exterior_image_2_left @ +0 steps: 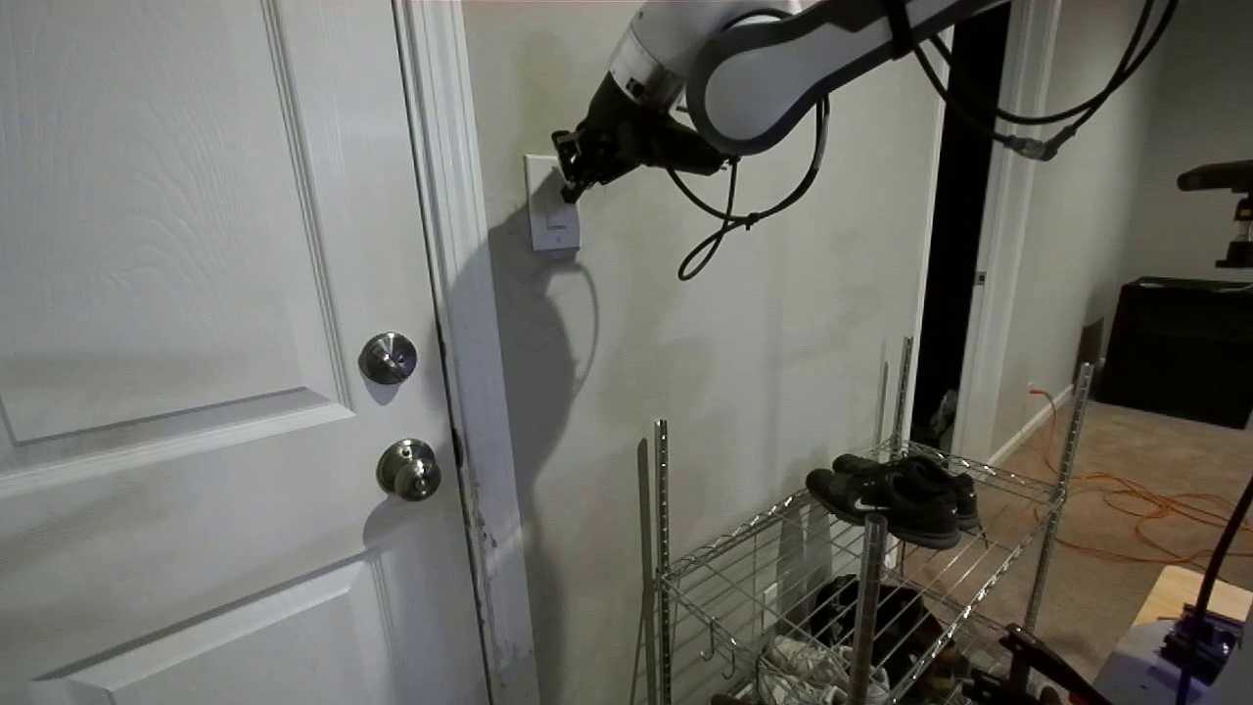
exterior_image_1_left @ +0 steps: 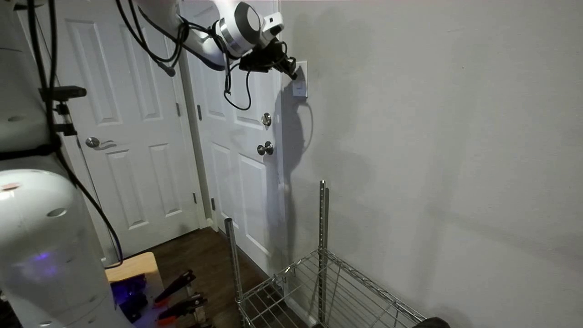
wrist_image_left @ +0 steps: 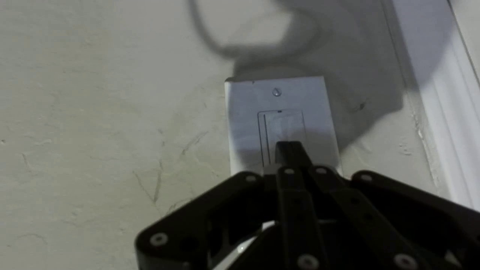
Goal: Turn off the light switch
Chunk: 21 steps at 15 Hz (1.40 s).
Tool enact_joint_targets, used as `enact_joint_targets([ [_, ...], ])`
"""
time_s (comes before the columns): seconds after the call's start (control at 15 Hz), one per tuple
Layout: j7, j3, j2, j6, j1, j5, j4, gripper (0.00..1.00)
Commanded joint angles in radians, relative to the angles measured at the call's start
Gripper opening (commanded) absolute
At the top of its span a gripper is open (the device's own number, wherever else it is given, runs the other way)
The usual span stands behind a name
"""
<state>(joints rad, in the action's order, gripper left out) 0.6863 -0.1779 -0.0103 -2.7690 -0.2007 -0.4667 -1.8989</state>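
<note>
Shoes (exterior_image_2_left: 901, 497) sit on the rack (exterior_image_2_left: 867, 617), jaws closed at the light switch (wrist_image_left: 277, 122).

White arm (exterior_image_2_left: 773, 93), black fingers (wrist_image_left: 294, 153), looped cables (exterior_image_2_left: 751, 221).

The light is dim; a broad shadow (exterior_image_2_left: 533, 343) darkens the wall (exterior_image_2_left: 754, 333) left of centre in an exterior view; the wrist view looks soft.

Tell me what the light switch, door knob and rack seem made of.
Light switch: probably plastic, smooth white, with thin seams. Door knob: likely metal, satin or polished, silvery with bright highlights. Rack: metal wire, perhaps chrome-plated, shiny with glints.
</note>
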Motion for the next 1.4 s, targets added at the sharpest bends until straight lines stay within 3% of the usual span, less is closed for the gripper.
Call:
enact_joint_targets([
  [0.0,0.021,-0.003,0.012,0.034,-0.002,-0.014,0.016,0.0],
  [0.67,0.135,0.0,0.056,0.053,-0.006,-0.146,0.135,0.0],
  [1.33,0.051,-0.008,0.076,0.295,-0.026,-0.044,0.18,0.0],
])
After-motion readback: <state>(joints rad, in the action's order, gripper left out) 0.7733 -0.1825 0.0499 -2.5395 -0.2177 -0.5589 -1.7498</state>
